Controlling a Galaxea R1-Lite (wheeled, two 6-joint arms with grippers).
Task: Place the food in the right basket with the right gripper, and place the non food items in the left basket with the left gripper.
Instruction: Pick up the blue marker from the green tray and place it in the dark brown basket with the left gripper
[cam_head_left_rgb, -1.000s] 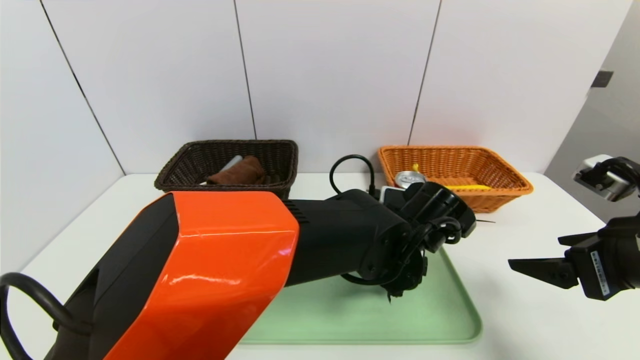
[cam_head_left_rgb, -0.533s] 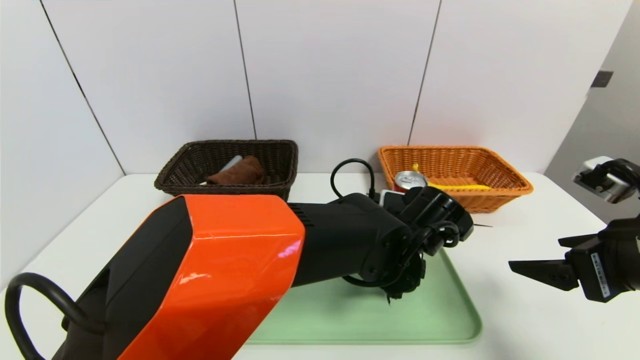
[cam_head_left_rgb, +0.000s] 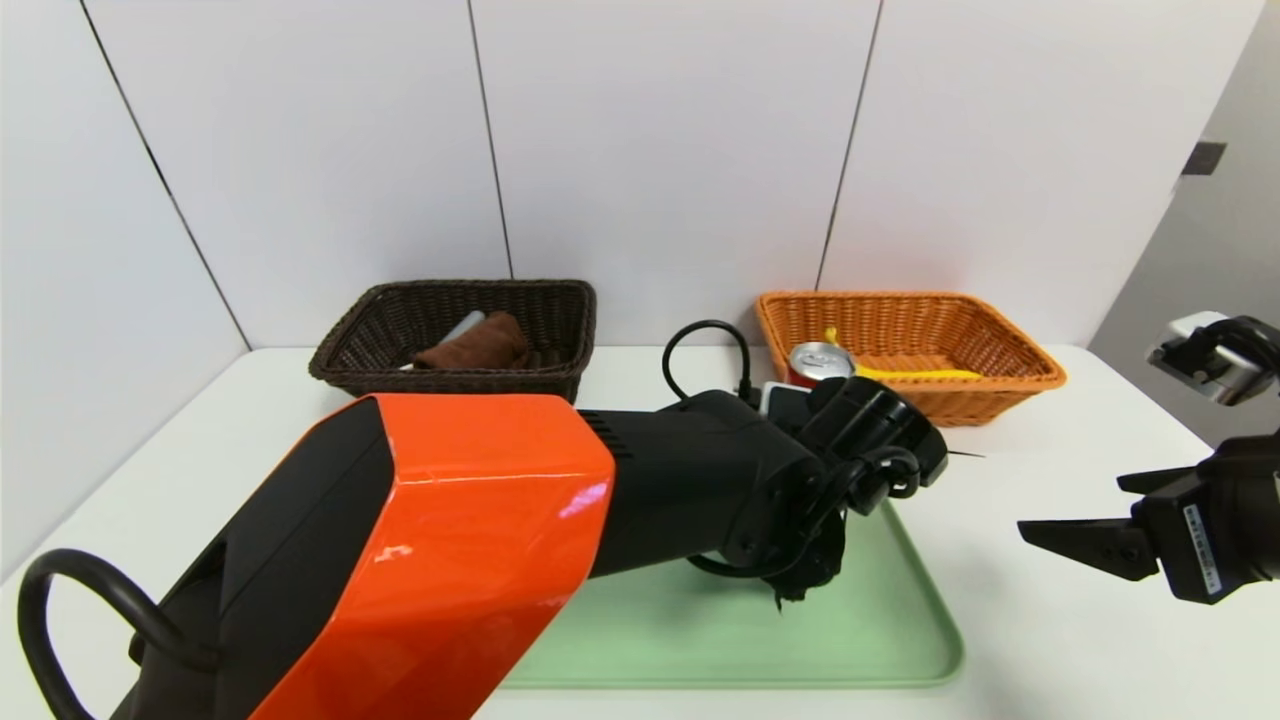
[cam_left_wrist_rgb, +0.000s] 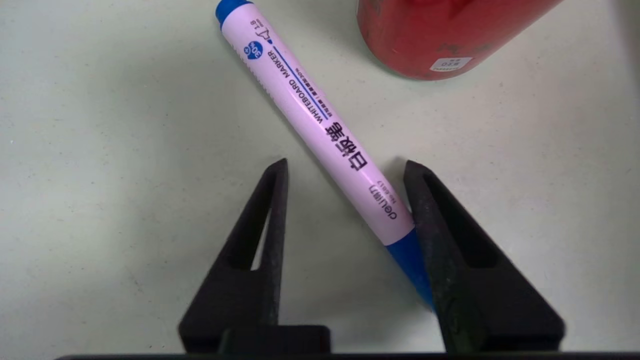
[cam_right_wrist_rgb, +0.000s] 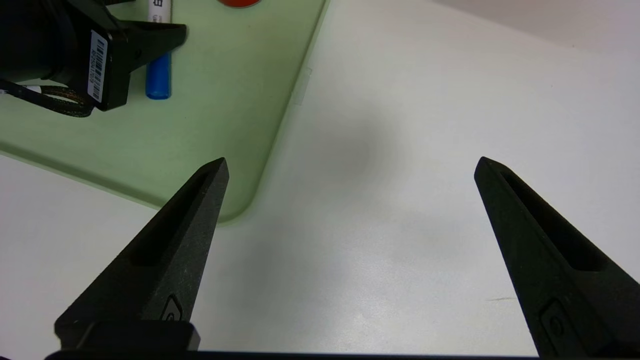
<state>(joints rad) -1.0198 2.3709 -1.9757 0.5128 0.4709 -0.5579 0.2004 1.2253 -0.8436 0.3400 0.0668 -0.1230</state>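
Note:
A white marker (cam_left_wrist_rgb: 320, 125) with a blue cap lies on the green tray (cam_head_left_rgb: 900, 640). My left gripper (cam_left_wrist_rgb: 347, 164) is low over it, open. One finger touches the blue cap and the other stands clear of the barrel. In the head view the wrist hides these fingers. The red can (cam_left_wrist_rgb: 440, 35) stands just beyond the marker, and its silver top (cam_head_left_rgb: 818, 360) shows past the wrist. The banana (cam_head_left_rgb: 920, 374) lies in the orange basket (cam_head_left_rgb: 1010, 345). The brown cloth (cam_head_left_rgb: 475, 345) and the peeler's pale handle (cam_head_left_rgb: 457, 328) lie in the dark brown basket (cam_head_left_rgb: 370, 330). My right gripper (cam_right_wrist_rgb: 351, 161) hovers open.
The right gripper (cam_head_left_rgb: 1070, 502) hangs over bare white table to the right of the tray's corner (cam_right_wrist_rgb: 235, 210). Both baskets stand at the back against the white wall. My left arm's orange shell (cam_head_left_rgb: 440, 540) covers the tray's left half.
My left arm has shifted only barely over the tray, uncovering more of the can's top. The right arm has not moved.

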